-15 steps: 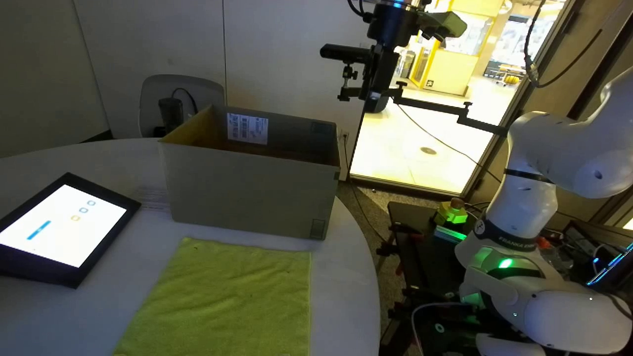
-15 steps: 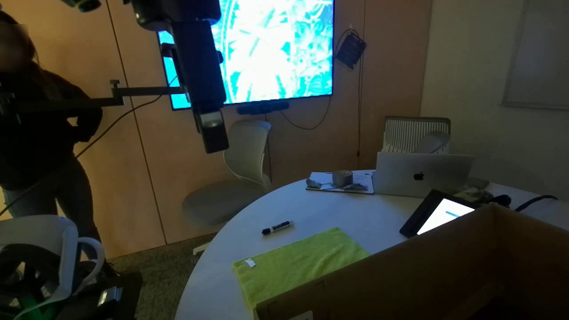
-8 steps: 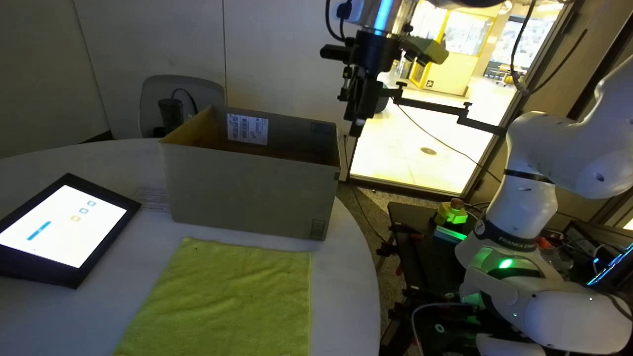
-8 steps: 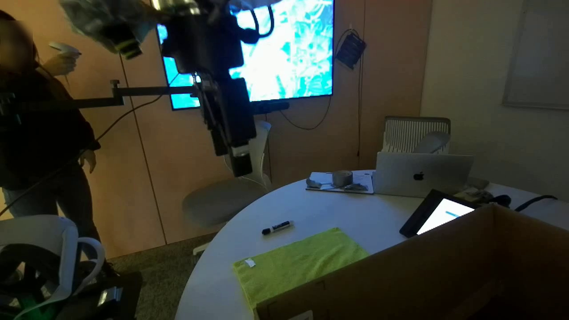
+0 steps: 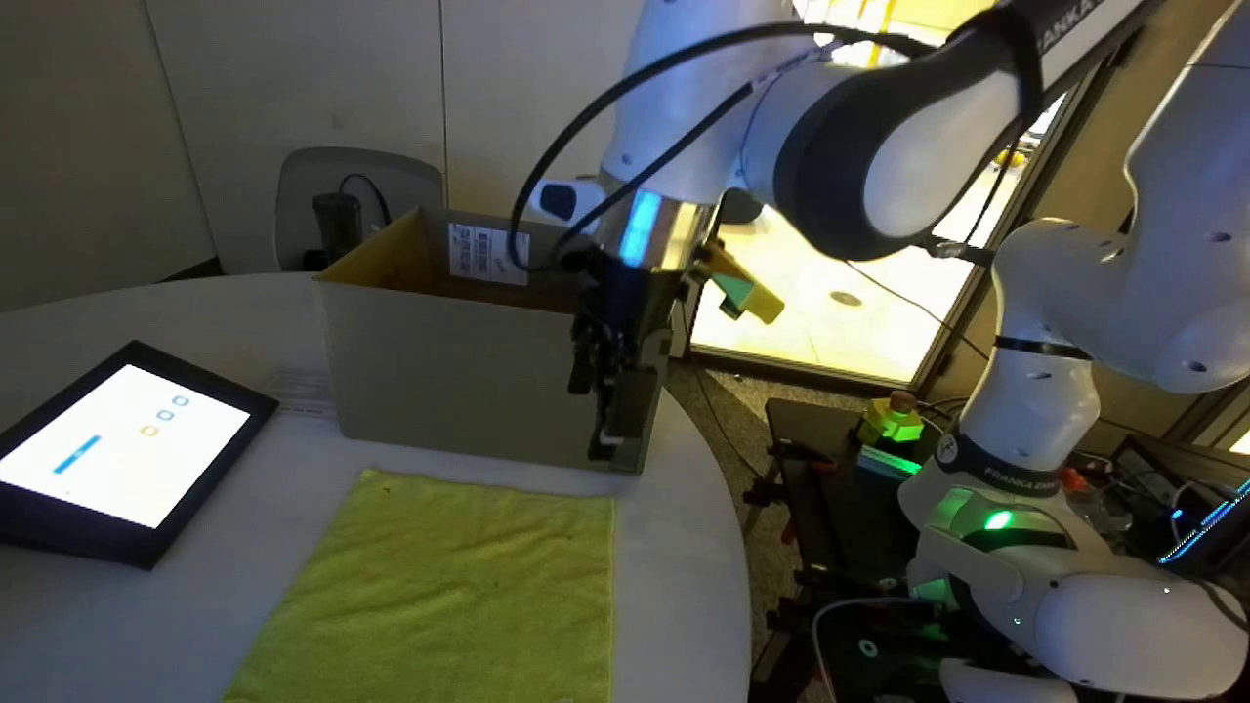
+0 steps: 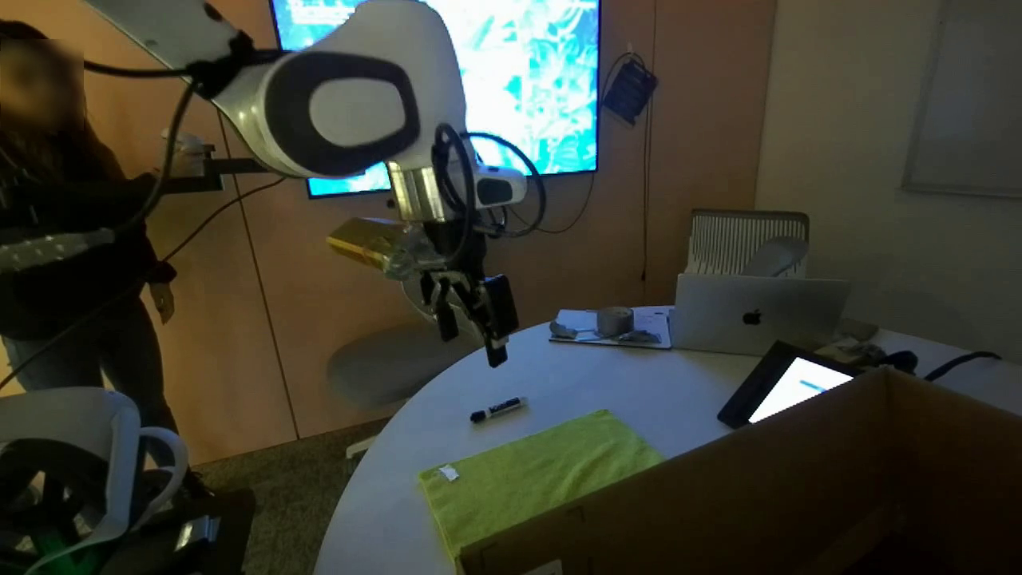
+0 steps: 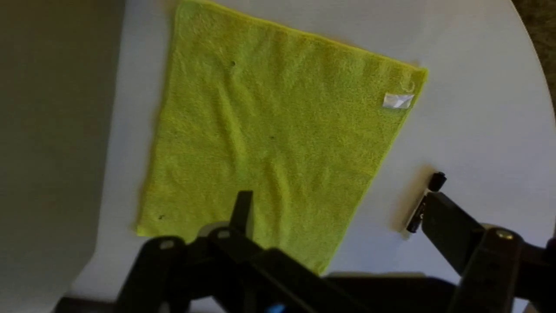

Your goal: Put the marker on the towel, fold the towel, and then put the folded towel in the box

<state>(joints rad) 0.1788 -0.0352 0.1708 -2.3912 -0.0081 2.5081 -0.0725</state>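
- In an exterior view: towel [image 5: 459, 596] flat, unfolded on bench [image 5: 684, 596]; box [image 5: 479, 376] upright just beside it, top open.
- In an exterior view: marker [image 6: 499, 410] lying on bench, near towel; tool [image 6: 473, 345] above bench, jaws apart.
- In wrist view: tool spread wide; marker partly hidden by it; white tag [image 7: 398, 101] at towel corner.

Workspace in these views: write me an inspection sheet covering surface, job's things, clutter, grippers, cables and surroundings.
Surface: white table, curved edge.
Job's things: marker lies beside the towel, not on it; towel spread out, unfolded; cardboard box stands open-topped, its inside only partly visible.
Clutter: lit tablet, laptop, tape roll on papers.
Grippers: the gripper is open above the table, holding nothing.
Cables: black cables loop along the arm; none seen across the towel.
Surroundings: a standing person, lit wall screen, chairs.
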